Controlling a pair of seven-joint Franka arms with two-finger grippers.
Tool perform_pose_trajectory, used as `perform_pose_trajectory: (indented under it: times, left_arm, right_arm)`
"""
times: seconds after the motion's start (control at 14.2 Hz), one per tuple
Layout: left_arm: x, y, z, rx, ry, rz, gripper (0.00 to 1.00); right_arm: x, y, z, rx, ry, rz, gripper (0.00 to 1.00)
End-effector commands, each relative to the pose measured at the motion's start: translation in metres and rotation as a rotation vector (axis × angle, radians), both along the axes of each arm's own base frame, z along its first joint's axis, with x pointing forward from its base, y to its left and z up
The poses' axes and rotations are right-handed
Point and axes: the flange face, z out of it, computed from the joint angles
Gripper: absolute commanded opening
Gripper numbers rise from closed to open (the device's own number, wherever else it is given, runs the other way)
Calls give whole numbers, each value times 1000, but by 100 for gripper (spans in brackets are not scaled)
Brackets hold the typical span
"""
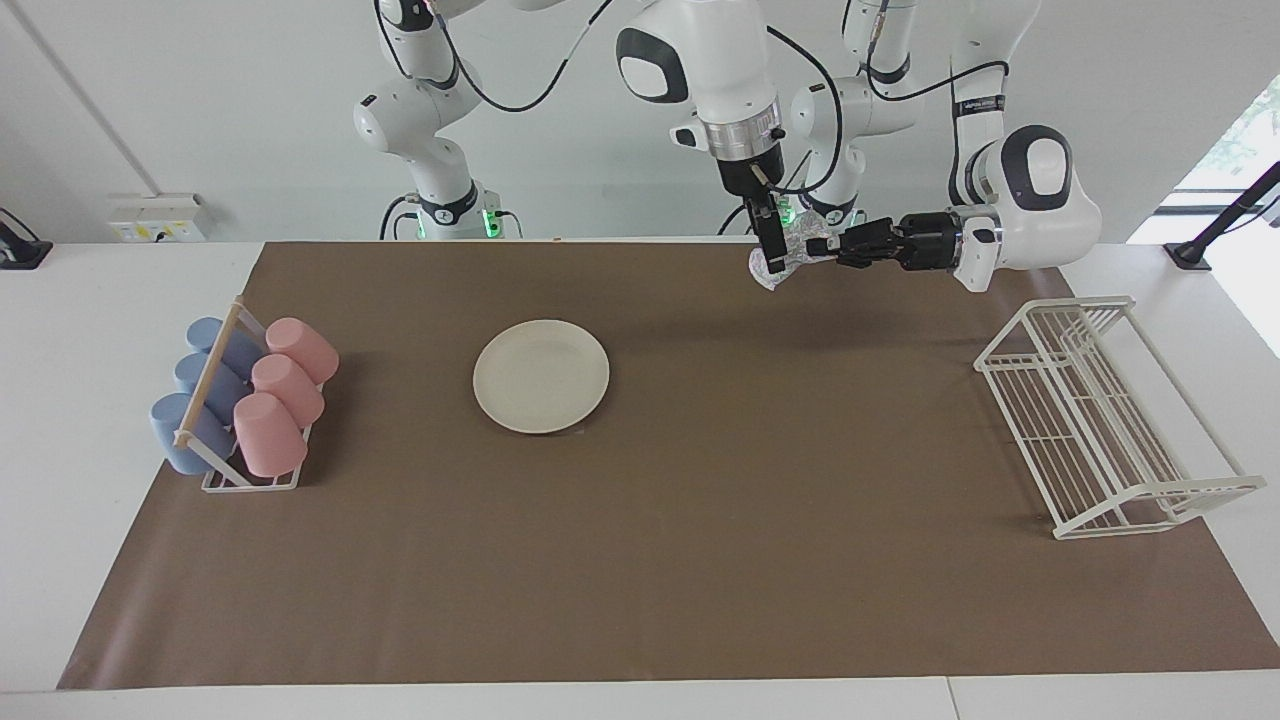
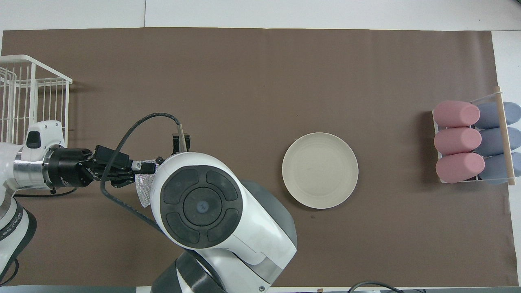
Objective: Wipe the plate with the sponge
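A robotics lab: two white robot arms (image 1: 720, 70) bolted at the edge of a white table (image 1: 100, 300) covered by a brown mat (image 1: 700, 500), bare white walls, loose black cables (image 1: 520, 95), and a wall socket box (image 1: 155, 215).
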Motion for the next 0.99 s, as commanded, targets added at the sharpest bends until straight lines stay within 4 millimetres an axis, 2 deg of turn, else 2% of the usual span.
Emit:
perform_pose_trajectory:
  times: [0.0, 0.14, 0.42, 0.49, 0.56, 0.63, 0.7, 0.92]
  left_arm:
    - [-3, -4, -3, -26, -13, 23, 0]
    - [-3, -4, -3, -27, -13, 24, 0]
    - [-3, -3, -3, -29, -11, 24, 0]
    - [-3, -3, -3, -30, -11, 25, 0]
    - [-3, -3, -2, -30, -12, 25, 0]
    - [-3, -3, -2, -29, -12, 23, 0]
    - [-3, -3, -2, -30, -12, 21, 0]
    - [-2, -4, -2, -28, -14, 19, 0]
  right_arm:
    - [-10, -8, -3, 31, 5, -27, 100]
    - [-20, -1, -8, 70, -21, -36, 100]
    - [-21, -2, -11, 80, -32, -41, 100]
    - [-21, -3, -12, 78, -33, -39, 97]
    - [-20, -3, -12, 80, -37, -34, 65]
    - [-20, -3, -13, 77, -43, -22, 28]
    - [-20, -3, -13, 73, -51, -3, 0]
    - [-20, -3, -13, 70, -59, 19, 0]
